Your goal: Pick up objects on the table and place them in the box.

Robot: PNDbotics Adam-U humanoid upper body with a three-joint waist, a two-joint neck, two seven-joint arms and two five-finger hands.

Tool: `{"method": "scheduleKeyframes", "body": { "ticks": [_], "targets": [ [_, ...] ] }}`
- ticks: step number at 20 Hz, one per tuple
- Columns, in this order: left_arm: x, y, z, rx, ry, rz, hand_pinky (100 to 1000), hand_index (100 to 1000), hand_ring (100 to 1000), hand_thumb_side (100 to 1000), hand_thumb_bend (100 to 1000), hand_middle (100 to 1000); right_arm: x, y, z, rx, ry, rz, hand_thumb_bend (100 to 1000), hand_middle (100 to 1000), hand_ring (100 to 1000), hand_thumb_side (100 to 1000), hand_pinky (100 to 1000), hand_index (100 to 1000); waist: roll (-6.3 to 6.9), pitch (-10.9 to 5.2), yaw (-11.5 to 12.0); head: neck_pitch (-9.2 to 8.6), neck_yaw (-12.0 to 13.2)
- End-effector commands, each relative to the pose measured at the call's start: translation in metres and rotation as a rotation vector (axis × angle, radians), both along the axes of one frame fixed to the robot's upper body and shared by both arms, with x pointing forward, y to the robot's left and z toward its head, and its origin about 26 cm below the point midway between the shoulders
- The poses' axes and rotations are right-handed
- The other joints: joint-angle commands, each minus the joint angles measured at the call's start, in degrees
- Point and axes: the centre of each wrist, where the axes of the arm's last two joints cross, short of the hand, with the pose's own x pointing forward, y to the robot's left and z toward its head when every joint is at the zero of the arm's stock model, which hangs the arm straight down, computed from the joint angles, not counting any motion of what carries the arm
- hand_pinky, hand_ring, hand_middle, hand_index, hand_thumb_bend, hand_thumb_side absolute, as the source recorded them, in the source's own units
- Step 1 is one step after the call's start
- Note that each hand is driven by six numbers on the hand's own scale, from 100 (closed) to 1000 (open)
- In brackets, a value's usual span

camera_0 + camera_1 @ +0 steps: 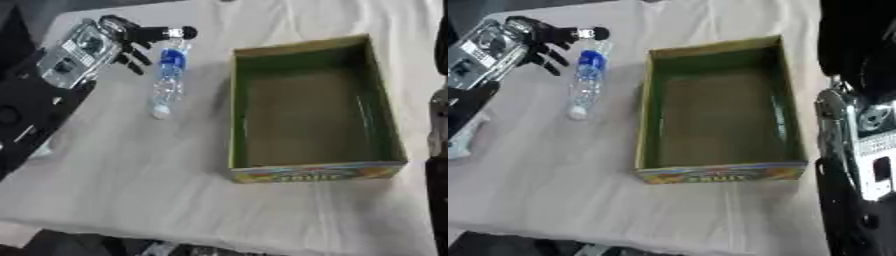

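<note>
The bottle (169, 75) lay on its side on the worktop (131, 175), just left of the box (308, 107), white cap toward me and its far end beside my left hand (131, 42). That hand's fingers (136, 57) were spread and fairly straight, holding nothing; the thumb reached across above the bottle's far end, and I could not tell whether it touched. My right arm showed only as a dark and silver mass at the right edge of the right eye view; its hand was the dark shape at the top right.

The bottle was clear, thin-walled plastic with a blue label, round and probably light. I judged it could roll away under a glancing touch, or slip out of a grasp taken too near the end. The cloth over the worktop looked soft and creased, so it might bunch. The box was open-topped cardboard, green inside, with upright walls the bottle could catch on.
</note>
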Motion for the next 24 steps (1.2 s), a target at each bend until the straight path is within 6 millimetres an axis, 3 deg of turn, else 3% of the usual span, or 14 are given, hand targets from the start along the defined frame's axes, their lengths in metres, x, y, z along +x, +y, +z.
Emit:
{"method": "scheduleKeyframes", "body": {
  "ticks": [1,8,11,13,24],
  "targets": [
    [-0.001,0.010,0.017,0.016,-0.040,0.017,597,887,739,612,819,876,-0.003,-0.001,0.007,-0.003,-0.031,0.005,100,916,970,1000,793,937,-0.33,-0.76,0.0,-0.24,0.2],
    [0.001,0.006,0.017,0.022,-0.036,0.006,602,887,741,617,821,879,-0.003,0.000,0.007,-0.005,-0.033,0.008,100,916,970,1000,793,937,-0.28,-0.68,-0.2,-0.25,0.2],
    [0.003,0.004,0.014,0.029,-0.025,0.004,604,908,743,515,911,880,-0.003,0.000,0.007,-0.006,-0.032,0.008,100,916,971,1000,793,938,-0.14,-0.64,-0.3,-0.19,0.2],
    [0.005,0.004,0.011,0.037,-0.018,0.007,600,908,740,496,925,876,-0.003,0.000,0.007,-0.007,-0.031,0.009,100,916,971,1000,793,938,-0.03,-0.62,-0.4,-0.18,0.4],
    [0.012,0.002,-0.001,0.223,0.014,0.018,641,927,761,489,979,911,-0.004,-0.002,0.006,-0.011,-0.024,0.006,100,915,974,1000,794,938,0.85,-0.48,-0.7,-0.18,-0.1]
  ]
}}
